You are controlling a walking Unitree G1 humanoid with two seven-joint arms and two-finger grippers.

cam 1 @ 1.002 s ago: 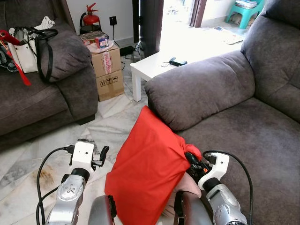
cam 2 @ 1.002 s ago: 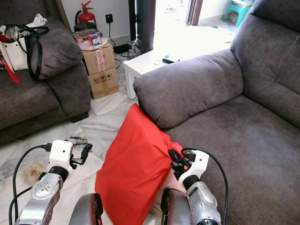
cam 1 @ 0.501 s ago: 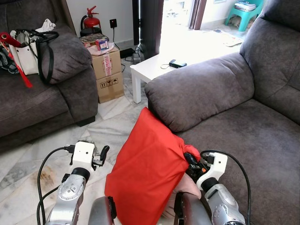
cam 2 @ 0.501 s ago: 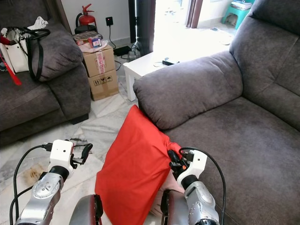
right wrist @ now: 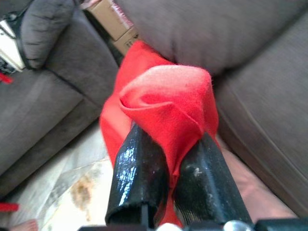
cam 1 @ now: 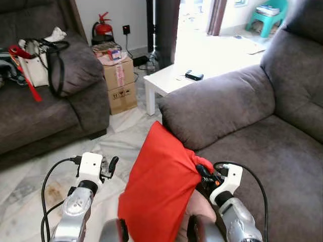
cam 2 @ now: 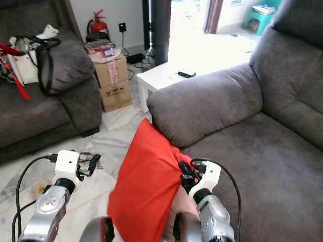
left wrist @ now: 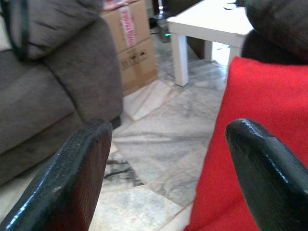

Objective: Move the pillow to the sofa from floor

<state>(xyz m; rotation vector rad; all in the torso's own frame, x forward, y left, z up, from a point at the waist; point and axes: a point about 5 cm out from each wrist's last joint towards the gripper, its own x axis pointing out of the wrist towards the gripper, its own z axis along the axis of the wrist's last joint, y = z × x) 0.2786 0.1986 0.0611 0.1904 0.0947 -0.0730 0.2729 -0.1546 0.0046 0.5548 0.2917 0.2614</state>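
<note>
While the right tool (right wrist: 168,192) clamps a corner of the red fabric pillow (cam 1: 161,191) beside the grey sofa (cam 1: 262,146), the left tool (left wrist: 168,183) gapes over marble floor (cam 1: 126,131); beyond, a white surface (cam 1: 171,80).

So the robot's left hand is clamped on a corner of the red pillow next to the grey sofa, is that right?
Not quite: the right hand is clamped on the corner of the red fabric pillow, as the right wrist view shows. The left hand is open beside the pillow. The rest holds: the pillow hangs next to the grey fabric sofa.
</note>
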